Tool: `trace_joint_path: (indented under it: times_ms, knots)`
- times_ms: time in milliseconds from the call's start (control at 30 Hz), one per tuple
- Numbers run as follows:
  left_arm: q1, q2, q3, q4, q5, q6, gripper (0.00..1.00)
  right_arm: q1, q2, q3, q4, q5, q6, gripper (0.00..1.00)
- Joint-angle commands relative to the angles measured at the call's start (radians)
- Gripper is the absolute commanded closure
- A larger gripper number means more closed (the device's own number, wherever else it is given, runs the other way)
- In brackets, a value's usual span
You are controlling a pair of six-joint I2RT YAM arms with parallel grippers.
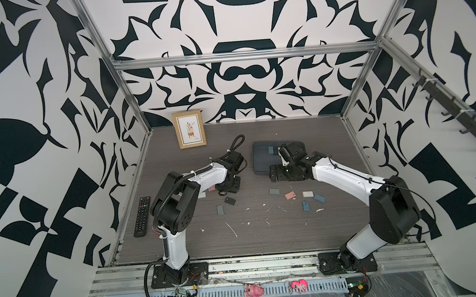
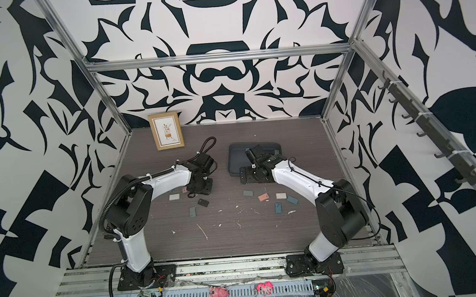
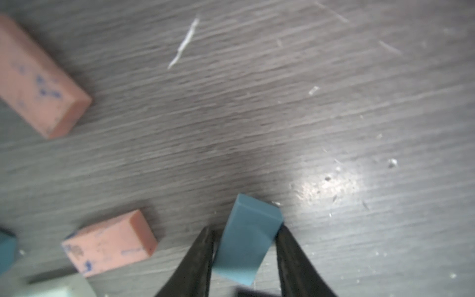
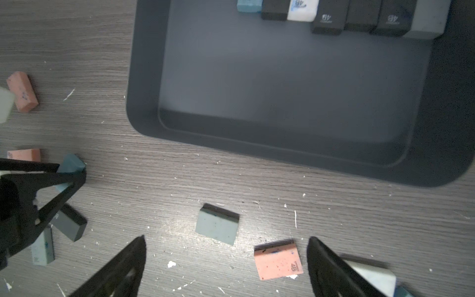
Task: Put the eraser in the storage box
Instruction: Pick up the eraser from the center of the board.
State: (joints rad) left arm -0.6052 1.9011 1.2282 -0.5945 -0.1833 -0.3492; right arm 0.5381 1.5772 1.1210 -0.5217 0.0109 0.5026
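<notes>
A blue eraser [image 3: 245, 246] sits tilted between my left gripper's [image 3: 244, 229] two black fingers, which press on its sides just above the table. The right wrist view shows that same blue eraser [image 4: 72, 164] at the tips of the left gripper [image 4: 77, 174]. In both top views the left gripper [image 1: 222, 191] [image 2: 190, 193] points down at the table left of centre. The dark slate-grey storage box [image 1: 260, 160] [image 2: 236, 159] [image 4: 144, 77] holds several erasers [image 4: 326, 18] along its far wall. My right gripper [image 4: 227, 240] [image 1: 274, 174] hangs open, holding nothing, by the box's near edge.
Loose erasers lie below the right gripper: grey [image 4: 217, 226], pink [image 4: 277, 261], and white [image 1: 308, 194]. Two pink erasers [image 3: 108, 244] [image 3: 38, 77] and a black one [image 1: 230, 200] lie by the left gripper. A remote [image 1: 142, 216] and a picture frame [image 1: 188, 129] stand left.
</notes>
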Motion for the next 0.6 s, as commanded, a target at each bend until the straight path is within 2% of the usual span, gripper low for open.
trace_joint_path:
  times_ms: [0, 233, 567]
  knots:
    - [0.003, 0.040, -0.034, -0.013, 0.005, -0.012, 0.63, 0.003, -0.016, 0.017, 0.007, 0.000, 0.005, 0.01]
    - [0.003, 0.036, -0.056, 0.001, 0.027, -0.022, 0.76, 0.004, -0.012, 0.023, 0.012, -0.006, 0.005, 0.01]
    - [0.003, -0.011, -0.019, 0.000, 0.102, -0.048, 0.80, -0.005, -0.037, 0.032, 0.012, -0.044, 0.004, 0.01]
